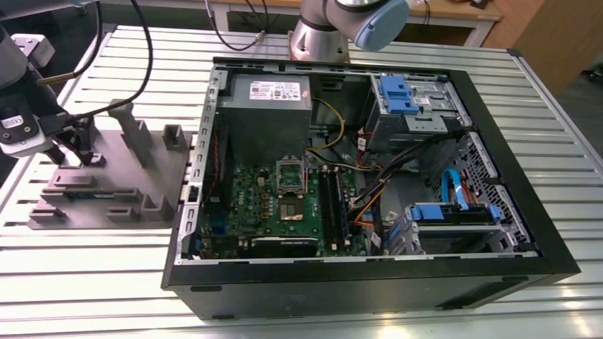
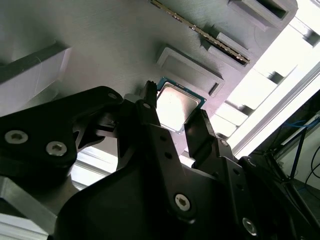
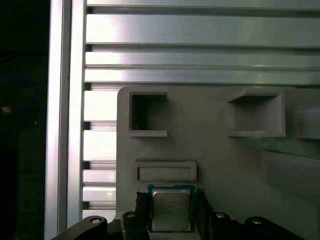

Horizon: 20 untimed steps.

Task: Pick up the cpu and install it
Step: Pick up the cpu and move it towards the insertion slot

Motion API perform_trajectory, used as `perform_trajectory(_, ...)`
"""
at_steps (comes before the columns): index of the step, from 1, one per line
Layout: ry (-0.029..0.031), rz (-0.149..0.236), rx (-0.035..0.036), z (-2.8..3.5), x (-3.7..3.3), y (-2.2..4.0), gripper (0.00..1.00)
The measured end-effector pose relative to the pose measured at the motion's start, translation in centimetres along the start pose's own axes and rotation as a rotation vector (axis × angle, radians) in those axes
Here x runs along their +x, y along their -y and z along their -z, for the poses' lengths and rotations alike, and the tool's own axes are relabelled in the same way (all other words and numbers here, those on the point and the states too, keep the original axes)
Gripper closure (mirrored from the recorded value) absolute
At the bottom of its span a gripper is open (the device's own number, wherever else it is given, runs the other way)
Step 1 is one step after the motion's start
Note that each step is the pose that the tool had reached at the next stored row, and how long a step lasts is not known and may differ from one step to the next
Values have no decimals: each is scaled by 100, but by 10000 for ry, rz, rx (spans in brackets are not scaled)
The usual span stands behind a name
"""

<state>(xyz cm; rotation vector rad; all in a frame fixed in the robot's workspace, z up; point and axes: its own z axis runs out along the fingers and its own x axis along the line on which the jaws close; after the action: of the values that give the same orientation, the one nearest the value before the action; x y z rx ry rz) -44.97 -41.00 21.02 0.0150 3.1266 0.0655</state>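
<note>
In the exterior view the gripper (image 1: 80, 159) is down on a grey tray (image 1: 123, 173) on the slatted table (image 1: 94, 282), at the exterior view's left of the open computer case (image 1: 551, 233) with its green board (image 1: 250, 194). In the second wrist view the 2 fingers (image 2: 150, 117) grip opposite edges of the cpu (image 2: 175, 107), which lies on the tray (image 2: 100, 45) beside a shallow recess (image 2: 187, 67). In the first wrist view the cpu (image 3: 171, 209) sits clamped between both fingers (image 3: 143, 212), just below a shallow recess (image 3: 165, 172).
</note>
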Motion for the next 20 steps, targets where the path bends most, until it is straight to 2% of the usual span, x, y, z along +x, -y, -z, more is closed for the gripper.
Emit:
perform_trajectory(1, -1, -1, 0, 23, 0, -1, 53)
perform_trajectory(11, 1, 0, -3, 31, 0, -1, 53)
perform_trajectory(20, 0, -1, -3, 63, -1, -3, 53)
